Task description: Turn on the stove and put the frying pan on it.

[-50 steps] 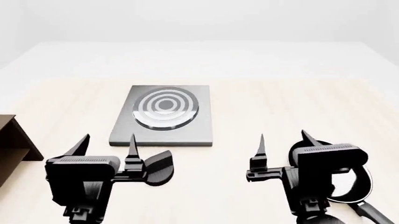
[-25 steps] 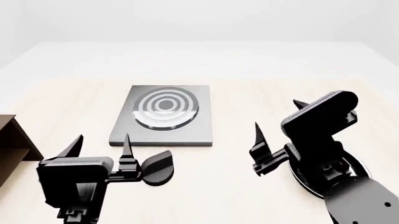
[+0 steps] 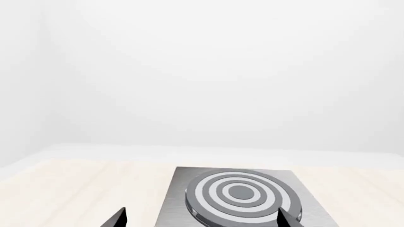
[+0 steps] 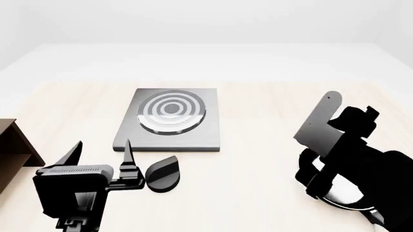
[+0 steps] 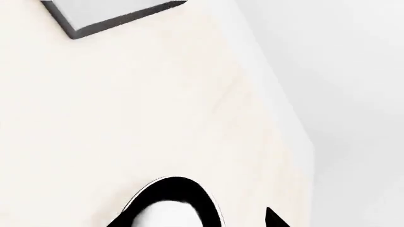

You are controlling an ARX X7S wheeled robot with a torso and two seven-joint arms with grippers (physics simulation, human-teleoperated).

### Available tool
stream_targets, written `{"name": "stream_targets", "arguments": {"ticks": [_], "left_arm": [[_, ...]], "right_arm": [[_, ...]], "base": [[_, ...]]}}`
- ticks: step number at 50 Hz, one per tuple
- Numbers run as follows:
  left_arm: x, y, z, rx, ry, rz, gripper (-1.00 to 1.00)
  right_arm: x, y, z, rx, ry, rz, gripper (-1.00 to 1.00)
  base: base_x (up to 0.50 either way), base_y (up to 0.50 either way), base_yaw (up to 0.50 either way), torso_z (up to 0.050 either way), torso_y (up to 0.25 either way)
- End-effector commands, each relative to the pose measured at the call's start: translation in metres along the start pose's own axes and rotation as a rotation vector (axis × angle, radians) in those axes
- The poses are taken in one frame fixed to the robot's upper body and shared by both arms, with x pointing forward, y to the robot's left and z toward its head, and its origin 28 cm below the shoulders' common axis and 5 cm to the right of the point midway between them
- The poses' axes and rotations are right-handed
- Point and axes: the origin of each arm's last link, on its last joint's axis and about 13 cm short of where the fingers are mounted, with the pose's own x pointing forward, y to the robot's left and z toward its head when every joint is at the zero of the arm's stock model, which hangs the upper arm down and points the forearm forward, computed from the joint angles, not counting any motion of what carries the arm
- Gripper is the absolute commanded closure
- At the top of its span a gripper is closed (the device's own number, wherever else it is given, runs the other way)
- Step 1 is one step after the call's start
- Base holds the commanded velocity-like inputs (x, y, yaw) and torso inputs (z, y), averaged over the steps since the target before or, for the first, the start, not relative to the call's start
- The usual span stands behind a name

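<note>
The stove [image 4: 169, 119] is a grey slab with a ringed burner [image 3: 241, 193], lying mid-table. Its black ridged knob [image 4: 162, 174] lies loose on the wood just in front of the slab. My left gripper [image 4: 102, 151] hovers open to the knob's left, its fingertips [image 3: 117, 219] pointing at the stove with nothing between them. The frying pan [image 4: 343, 195] sits at the front right, mostly covered by my right arm. In the right wrist view the pan's black rim and pale inside [image 5: 165, 208] lie right under my open right gripper [image 5: 196, 223]; one fingertip [image 5: 274, 219] shows beside it.
A dark brown wooden shelf [image 4: 11, 144] stands at the table's left edge. A corner of the stove slab [image 5: 107, 13] shows far from the pan. The table's right edge [image 5: 284, 113] runs close to the pan.
My right arm has rolled over and tipped down above the pan, shifting right; its fingers no longer show in the head view. The left gripper has drifted slightly left and toward the front.
</note>
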Motion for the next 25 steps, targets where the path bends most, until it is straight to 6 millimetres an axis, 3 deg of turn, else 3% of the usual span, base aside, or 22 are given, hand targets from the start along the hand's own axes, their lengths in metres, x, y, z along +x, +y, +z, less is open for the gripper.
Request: {"name": "stream_targets", "arguments": {"ticks": [1, 11, 25], "left_arm": [[-0.001, 0.000, -0.002, -0.001, 0.003, 0.000, -1.00], [-0.001, 0.000, -0.002, 0.000, 0.005, -0.003, -1.00], [0.000, 0.000, -0.002, 0.002, 0.005, -0.001, -1.00]], "right_arm": [[-0.004, -0.021, -0.017, -0.081, 0.195, 0.057, -1.00], [0.002, -0.027, -0.033, -0.081, 0.351, 0.074, -1.00], [0.003, -0.022, -0.040, -0.093, 0.398, 0.138, -1.00]], "base": [[0.00, 0.00, 0.00, 0.000, 0.000], [0.00, 0.00, 0.00, 0.000, 0.000], [0.00, 0.00, 0.00, 0.000, 0.000]]}}
